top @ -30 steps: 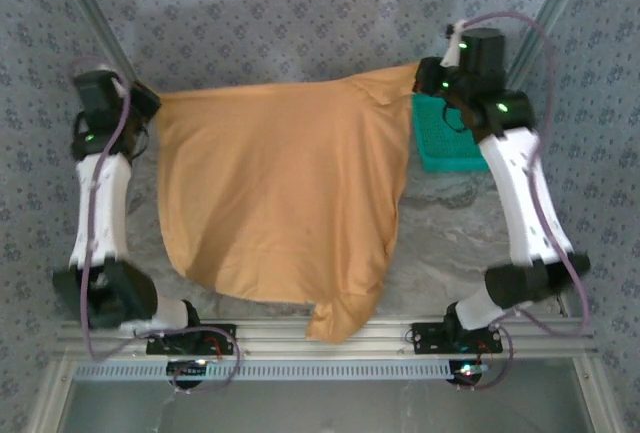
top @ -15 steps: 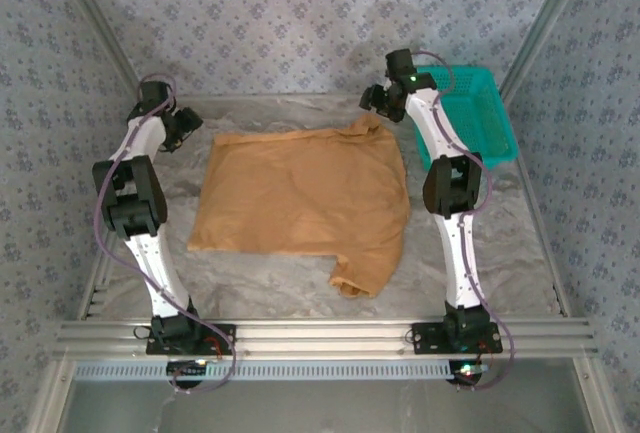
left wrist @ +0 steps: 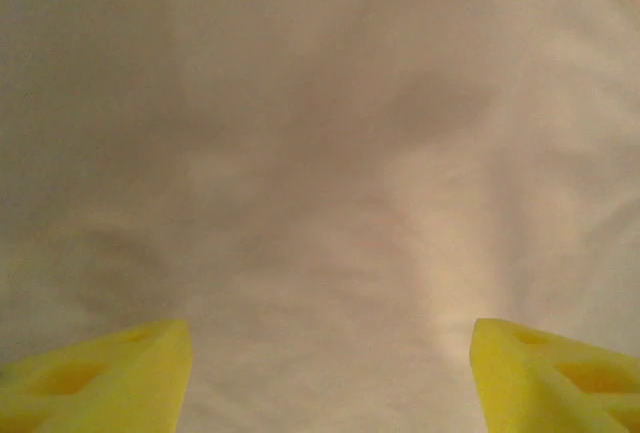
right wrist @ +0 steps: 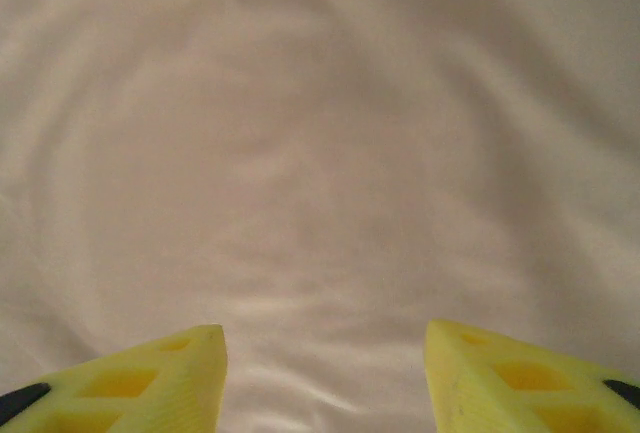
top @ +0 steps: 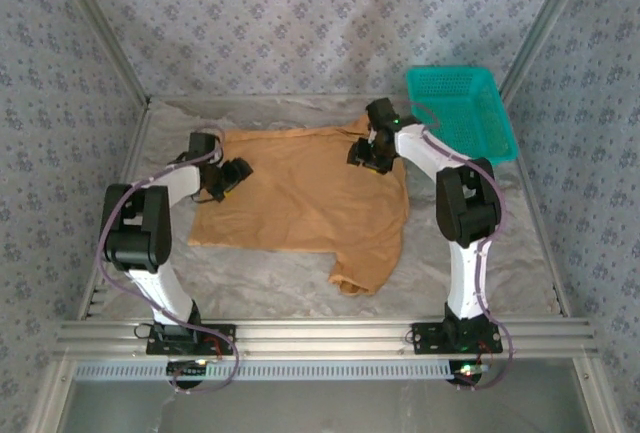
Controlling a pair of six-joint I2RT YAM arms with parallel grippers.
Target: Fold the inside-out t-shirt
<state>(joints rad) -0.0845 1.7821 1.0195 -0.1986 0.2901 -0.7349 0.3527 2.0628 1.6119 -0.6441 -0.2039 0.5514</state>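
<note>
Left gripper (top: 237,174) and right gripper (top: 363,157) hung spread over the shirt (top: 300,198) mid-tabletop; a shallow pinch might bunch the cloth.

I have the tan cloth t-shirt (top: 300,193) flat mid-table (top: 500,253); the teal plastic mesh basket (top: 470,118) sits by its far right corner.

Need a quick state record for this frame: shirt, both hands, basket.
t-shirt: tan, spread out on table, sleeve bunched at near edge
left hand: open, over shirt's left side, holding nothing
right hand: open, over shirt's far right part, holding nothing
basket: teal, table's far right corner
</note>
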